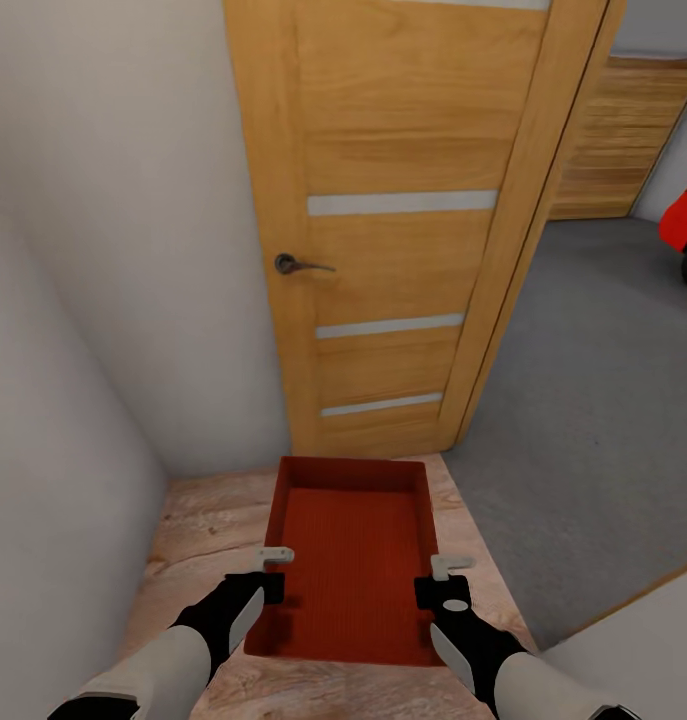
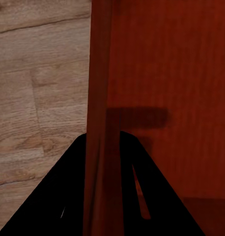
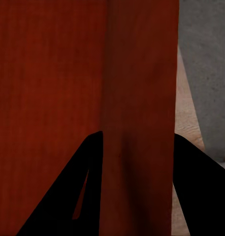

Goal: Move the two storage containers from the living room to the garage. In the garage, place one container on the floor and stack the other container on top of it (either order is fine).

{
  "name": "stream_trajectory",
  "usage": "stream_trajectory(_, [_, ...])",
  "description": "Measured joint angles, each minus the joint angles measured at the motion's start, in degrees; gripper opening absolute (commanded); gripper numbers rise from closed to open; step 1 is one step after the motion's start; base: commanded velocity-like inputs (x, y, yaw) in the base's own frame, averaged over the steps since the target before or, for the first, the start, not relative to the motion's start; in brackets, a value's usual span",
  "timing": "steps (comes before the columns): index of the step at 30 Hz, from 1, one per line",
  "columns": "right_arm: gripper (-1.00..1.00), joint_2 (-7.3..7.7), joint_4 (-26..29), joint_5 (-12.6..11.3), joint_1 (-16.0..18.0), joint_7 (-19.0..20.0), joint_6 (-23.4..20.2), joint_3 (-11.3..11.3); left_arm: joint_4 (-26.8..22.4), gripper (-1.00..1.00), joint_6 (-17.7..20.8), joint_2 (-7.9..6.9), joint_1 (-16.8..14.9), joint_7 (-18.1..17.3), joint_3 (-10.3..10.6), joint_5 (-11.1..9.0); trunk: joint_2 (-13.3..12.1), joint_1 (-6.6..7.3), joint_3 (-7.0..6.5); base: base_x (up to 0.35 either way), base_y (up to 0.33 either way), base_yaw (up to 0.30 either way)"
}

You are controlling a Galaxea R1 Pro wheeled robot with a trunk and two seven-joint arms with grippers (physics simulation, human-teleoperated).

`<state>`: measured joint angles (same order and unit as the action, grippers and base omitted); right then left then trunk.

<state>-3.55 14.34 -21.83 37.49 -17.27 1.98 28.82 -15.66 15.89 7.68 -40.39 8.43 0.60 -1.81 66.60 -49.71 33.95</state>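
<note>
Both hands carry one storage container [image 1: 351, 555] level above the wood-plank floor [image 1: 198, 530]: the left hand [image 1: 270, 586] pinches its left wall, the right hand [image 1: 441, 592] its right wall. Just ahead stand an orange-wood door [image 1: 403, 220] and, to the right, the grey concrete floor [image 1: 593, 420].

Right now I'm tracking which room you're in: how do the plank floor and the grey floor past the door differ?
The wood-plank floor is pale brown and grained; the concrete floor is flat grey and speckled. The planks lie under the storage container, which the left gripper and right gripper hold by its side walls; the concrete lies beyond the open door, carrying a red vehicle. Both look level and meet near the door.
</note>
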Motion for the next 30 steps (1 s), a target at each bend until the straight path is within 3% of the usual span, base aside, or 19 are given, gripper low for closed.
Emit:
stream_trajectory(20, [-1.0, -0.15, -0.49, 0.2, 0.0, 0.02, 0.28, -0.28, 0.09, -1.0, 0.09, 0.05, -0.02, 0.02, -0.09, 0.32, 0.0, 0.0, 0.0, 0.152, 0.279, -0.217])
stream_trajectory(30, [-1.0, -0.11, -0.19, 0.23, 0.0, -0.04, 0.0, -0.23, 0.01, -1.0, 0.17, -0.02, -0.01, -0.05, -0.04, 0.14, 0.0, -0.01, 0.0, 0.049, 0.061, -0.246])
